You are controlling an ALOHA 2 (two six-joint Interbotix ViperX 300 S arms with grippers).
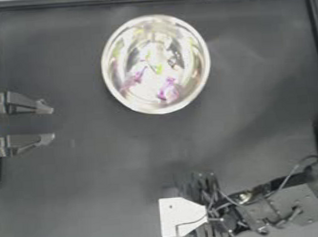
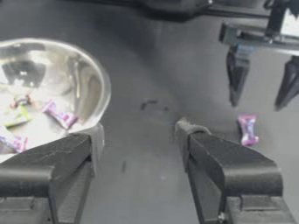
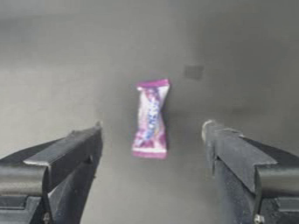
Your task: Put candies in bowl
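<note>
The shiny silver bowl (image 1: 155, 64) stands at the table's far middle; it also fills one side of the left wrist view (image 2: 88, 83). Inside it lie pink candies (image 2: 58, 114) and a yellow-green one (image 2: 15, 116), doubled by reflections. One more pink candy (image 3: 151, 118) lies flat on the table, between the spread fingers of my right gripper (image 3: 152, 127), which hovers open just above it without touching. The left wrist view shows that candy (image 2: 248, 129) below the right gripper (image 2: 262, 85). From above, the right gripper (image 1: 200, 181) hides it. My left gripper (image 1: 49, 123) waits open at the left edge.
The right arm's wrist and cables (image 1: 280, 204) fill the near right corner. A raised rim (image 1: 316, 42) borders the dark table.
</note>
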